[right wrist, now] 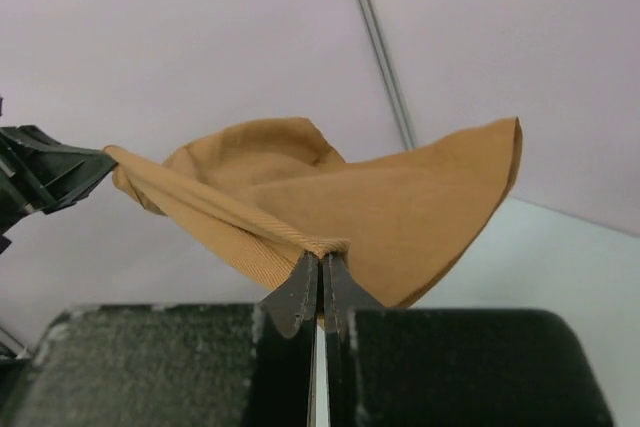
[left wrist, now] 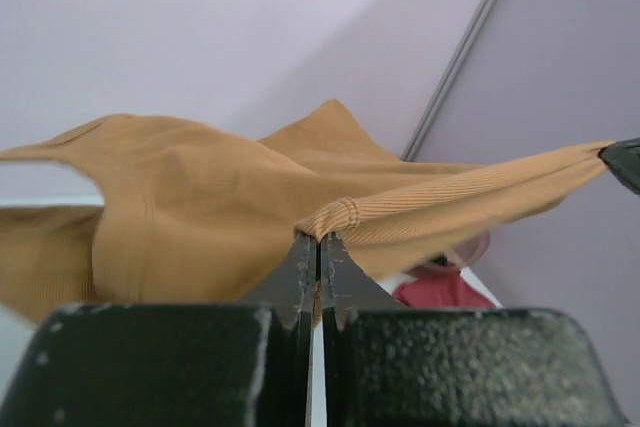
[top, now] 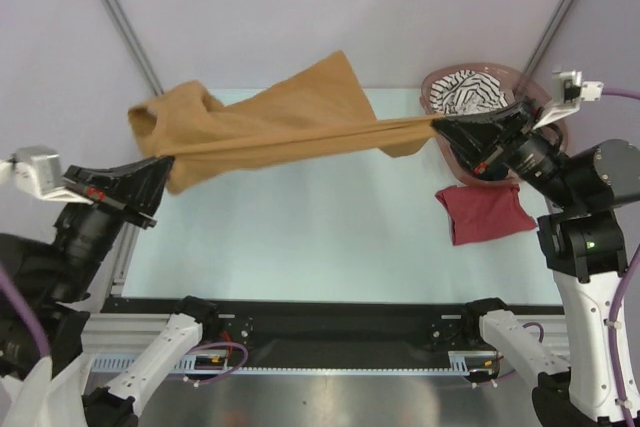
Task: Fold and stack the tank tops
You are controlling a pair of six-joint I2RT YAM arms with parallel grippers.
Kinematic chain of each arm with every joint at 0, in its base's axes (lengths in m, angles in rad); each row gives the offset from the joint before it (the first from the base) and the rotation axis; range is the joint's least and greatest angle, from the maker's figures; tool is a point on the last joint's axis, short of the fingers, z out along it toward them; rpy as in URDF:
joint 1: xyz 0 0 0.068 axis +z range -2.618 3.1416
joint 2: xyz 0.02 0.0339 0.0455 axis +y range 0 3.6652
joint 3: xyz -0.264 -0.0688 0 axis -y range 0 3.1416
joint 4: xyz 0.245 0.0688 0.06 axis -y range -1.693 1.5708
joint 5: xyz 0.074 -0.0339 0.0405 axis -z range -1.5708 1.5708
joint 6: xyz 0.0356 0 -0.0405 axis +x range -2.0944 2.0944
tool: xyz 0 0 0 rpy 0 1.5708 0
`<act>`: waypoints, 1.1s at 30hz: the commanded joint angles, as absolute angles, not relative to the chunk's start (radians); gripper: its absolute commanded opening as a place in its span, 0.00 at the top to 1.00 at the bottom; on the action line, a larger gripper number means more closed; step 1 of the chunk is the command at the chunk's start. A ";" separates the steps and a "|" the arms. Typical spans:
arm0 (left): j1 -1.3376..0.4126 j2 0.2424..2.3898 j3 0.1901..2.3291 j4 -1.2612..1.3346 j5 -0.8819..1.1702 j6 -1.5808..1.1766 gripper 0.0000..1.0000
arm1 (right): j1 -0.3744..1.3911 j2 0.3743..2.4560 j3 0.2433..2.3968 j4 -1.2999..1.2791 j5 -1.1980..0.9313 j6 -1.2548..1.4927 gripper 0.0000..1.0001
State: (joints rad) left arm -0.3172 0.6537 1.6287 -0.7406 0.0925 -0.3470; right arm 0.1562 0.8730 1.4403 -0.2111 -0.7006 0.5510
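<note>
A mustard-brown tank top (top: 270, 117) hangs stretched in the air above the table between both arms. My left gripper (top: 165, 159) is shut on its left ribbed edge (left wrist: 335, 215). At the right, my right gripper (top: 440, 124) is shut on the opposite ribbed edge (right wrist: 325, 245). The cloth's edge is pulled taut between them, the rest swinging toward the back. A dark red tank top (top: 485, 212) lies folded flat on the table at the right. A black-and-white striped tank top (top: 470, 92) sits in the basket.
The pinkish-brown oval basket (top: 436, 82) stands at the back right, just behind my right gripper. Grey frame poles (top: 120, 17) rise at the back left and back right. The pale table (top: 300, 237) spreads under the hanging cloth.
</note>
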 commanded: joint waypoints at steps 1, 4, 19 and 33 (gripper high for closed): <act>-0.307 0.678 1.508 -0.753 0.077 -0.337 1.00 | 0.173 0.878 1.344 -0.199 -0.693 0.569 1.00; -0.307 0.646 1.511 -0.767 0.066 -0.345 1.00 | 0.195 0.818 1.338 -0.256 -0.670 0.542 1.00; -0.307 0.759 1.563 -0.813 0.005 -0.321 1.00 | 0.196 0.917 1.405 -0.319 -0.609 0.503 1.00; -0.307 0.781 1.557 -0.788 -0.019 -0.273 1.00 | 0.202 0.971 1.468 -0.304 -0.650 0.489 1.00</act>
